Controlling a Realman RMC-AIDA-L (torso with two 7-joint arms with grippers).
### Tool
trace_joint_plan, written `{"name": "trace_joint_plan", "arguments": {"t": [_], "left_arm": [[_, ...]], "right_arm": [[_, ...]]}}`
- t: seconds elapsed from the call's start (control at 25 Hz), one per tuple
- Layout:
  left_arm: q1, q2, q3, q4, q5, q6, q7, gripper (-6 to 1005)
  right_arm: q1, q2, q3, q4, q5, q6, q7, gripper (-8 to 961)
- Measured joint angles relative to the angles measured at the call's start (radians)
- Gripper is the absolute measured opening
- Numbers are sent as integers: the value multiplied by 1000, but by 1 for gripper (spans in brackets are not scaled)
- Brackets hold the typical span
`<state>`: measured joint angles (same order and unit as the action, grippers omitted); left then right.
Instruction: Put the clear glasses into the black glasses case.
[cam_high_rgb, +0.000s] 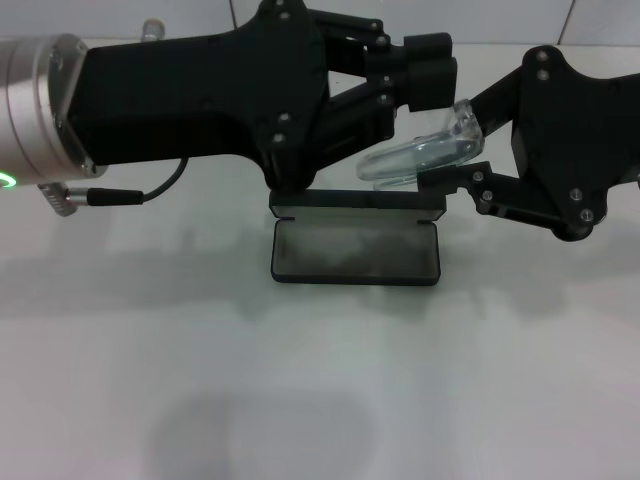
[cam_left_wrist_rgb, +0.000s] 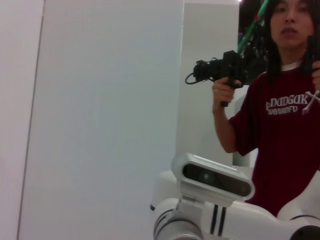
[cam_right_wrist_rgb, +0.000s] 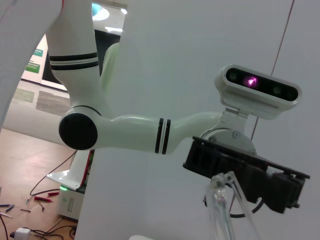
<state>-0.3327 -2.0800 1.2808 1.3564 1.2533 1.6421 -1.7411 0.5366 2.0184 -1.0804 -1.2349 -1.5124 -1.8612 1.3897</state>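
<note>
Two claws (cam_high_rgb: 425, 110) (cam_high_rgb: 455, 185) on transparent curved glasses (cam_high_rgb: 420, 150)

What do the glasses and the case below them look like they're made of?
The clear glasses, held above the case between the left gripper and right gripper, look like glossy transparent plastic: the background shows through and the edges catch highlights. The black glasses case looks like a rigid matte black shell, probably plastic, with a dull grey lining.

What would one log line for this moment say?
left gripper: holding clear glasses | right gripper: holding clear glasses | black glasses case: open, below
</note>
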Motion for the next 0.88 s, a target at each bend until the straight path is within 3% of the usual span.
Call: {"name": "trace_joint_plan", "arguments": {"t": [0.44,0.68,0.88], "left_arm": [[10,-8,-70,-3,-9,15,6,117],[18,-10,-183,-22,-35,8,17,117],[12,-11,-288,-105,-72,-22,59,116]], "right_arm": [[-11,1,2,0,7,-12,-2,108],[-35,-1,2,0,49,-49,-61,107],[-56,-1,2,0,84,-112,-120,107]]}}
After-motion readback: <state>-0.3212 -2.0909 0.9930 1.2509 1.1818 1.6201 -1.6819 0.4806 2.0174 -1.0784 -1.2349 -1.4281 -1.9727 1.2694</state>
